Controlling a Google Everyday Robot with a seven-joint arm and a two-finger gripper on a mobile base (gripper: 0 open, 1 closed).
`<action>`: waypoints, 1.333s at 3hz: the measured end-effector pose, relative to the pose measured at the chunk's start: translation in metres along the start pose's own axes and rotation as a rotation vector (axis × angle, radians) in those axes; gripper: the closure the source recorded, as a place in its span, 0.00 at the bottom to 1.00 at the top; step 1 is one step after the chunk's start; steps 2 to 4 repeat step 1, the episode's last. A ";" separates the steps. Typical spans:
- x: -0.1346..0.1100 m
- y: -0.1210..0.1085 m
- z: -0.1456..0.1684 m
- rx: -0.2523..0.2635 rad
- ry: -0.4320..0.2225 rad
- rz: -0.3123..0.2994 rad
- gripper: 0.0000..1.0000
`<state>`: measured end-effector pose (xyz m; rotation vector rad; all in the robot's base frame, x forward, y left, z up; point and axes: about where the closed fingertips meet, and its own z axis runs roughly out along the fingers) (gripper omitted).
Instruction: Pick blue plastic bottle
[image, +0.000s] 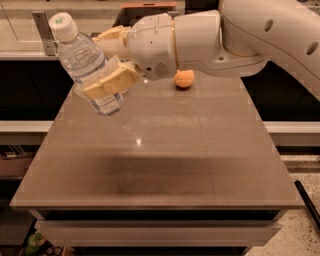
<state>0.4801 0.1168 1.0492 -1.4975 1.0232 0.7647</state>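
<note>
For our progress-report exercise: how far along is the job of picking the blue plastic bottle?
Done: the gripper has its jaws closed on the blue plastic bottle, which is tilted and clear of the table. In hand: the bottle is held above the table's left rear. Left: apparently nothing beyond a secure hold.
</note>
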 end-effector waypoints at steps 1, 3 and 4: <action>0.000 0.000 0.000 0.000 0.000 0.000 1.00; 0.000 0.000 0.000 0.000 0.000 0.000 1.00; 0.000 0.000 0.000 0.000 0.000 0.000 1.00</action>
